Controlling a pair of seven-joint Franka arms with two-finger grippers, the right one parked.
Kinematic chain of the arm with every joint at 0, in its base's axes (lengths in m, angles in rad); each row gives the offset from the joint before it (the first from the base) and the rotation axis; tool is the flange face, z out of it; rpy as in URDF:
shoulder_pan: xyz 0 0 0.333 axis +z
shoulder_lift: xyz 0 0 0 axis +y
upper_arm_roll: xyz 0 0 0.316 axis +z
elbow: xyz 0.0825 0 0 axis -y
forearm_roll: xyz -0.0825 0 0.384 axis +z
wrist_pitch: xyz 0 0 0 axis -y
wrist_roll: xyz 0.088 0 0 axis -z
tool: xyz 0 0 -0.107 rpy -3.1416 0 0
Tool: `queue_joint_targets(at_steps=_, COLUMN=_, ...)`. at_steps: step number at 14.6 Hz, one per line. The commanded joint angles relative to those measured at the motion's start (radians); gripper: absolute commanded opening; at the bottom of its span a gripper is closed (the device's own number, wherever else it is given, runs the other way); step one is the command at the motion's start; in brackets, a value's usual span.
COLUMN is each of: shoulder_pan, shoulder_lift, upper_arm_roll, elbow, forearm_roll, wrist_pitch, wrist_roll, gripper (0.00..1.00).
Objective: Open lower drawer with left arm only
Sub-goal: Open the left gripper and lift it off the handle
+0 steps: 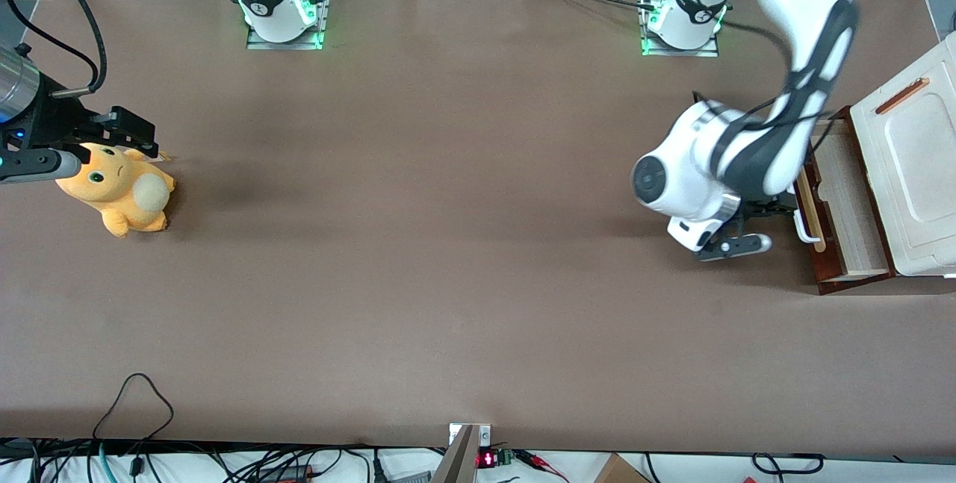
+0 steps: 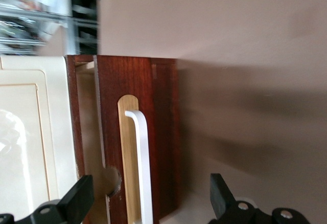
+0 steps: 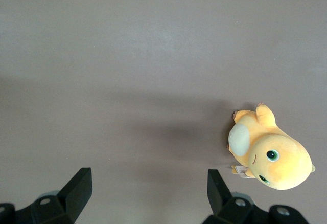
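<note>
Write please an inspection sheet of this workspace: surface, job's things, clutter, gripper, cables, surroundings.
Surface: brown table, matte, no spills seen.
Job's things: lower drawer stands pulled out of the cabinet, pale wood inside showing; white handle on its front.
Clutter: orange plush toy toward the parked arm's end.
Gripper: left arm holds its gripper open in front of the drawer, fingers short of the handle, not touching it.
Cables: black cable looping onto the table's near edge; more run to the arm bases.
Surroundings: cable bundles along the near edge.
</note>
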Motion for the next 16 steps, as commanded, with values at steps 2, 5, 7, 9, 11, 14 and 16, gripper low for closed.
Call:
queue_joint_targets(at_steps=2, shoulder_pan=-0.001, shoulder_lift=-0.19, upper_arm_roll=0.085, elbow=0.042, forearm_roll=-0.377, wrist_pitch=0.09, wrist_roll=0.216, gripper=1.0)
queue_joint_targets(at_steps=5, shoulder_pan=-0.002, shoulder_lift=-0.293, upper_arm_roll=0.18, elbow=0.05, forearm_roll=-0.664, wrist_pitch=0.095, wrist_roll=0.41, gripper=1.0)
queue_joint_targets(at_steps=7, shoulder_pan=-0.004, shoulder_lift=-0.349, upper_arm_roll=0.235, elbow=0.051, forearm_roll=-0.79, wrist_pitch=0.093, wrist_roll=0.49, gripper=1.0)
queue_joint_targets(at_steps=9, shoulder_pan=-0.002, shoulder_lift=-0.394, upper_arm_roll=0.242, elbow=0.044, forearm_roll=-0.815, wrist_pitch=0.09, wrist_roll=0.573, gripper=1.0)
queue_joint_targets(at_steps=11, shoulder_pan=-0.002, shoulder_lift=-0.429, upper_arm_roll=0.251, elbow=0.034, forearm_roll=-0.841, wrist_pitch=0.07, wrist_roll=0.623, gripper=1.0)
queue_joint_targets(at_steps=14, shoulder_pan=-0.001, shoulder_lift=-0.443, upper_arm_roll=0.259, elbow=0.036, forearm_roll=-0.85, wrist_pitch=0.015, wrist_roll=0.627, gripper=1.0)
queue_joint_targets(at_steps=16, shoulder_pan=0.001, shoulder_lift=-0.443, upper_arm_roll=0.259, elbow=0.04, forearm_roll=-0.85, wrist_pitch=0.015, wrist_roll=0.625, gripper=1.0)
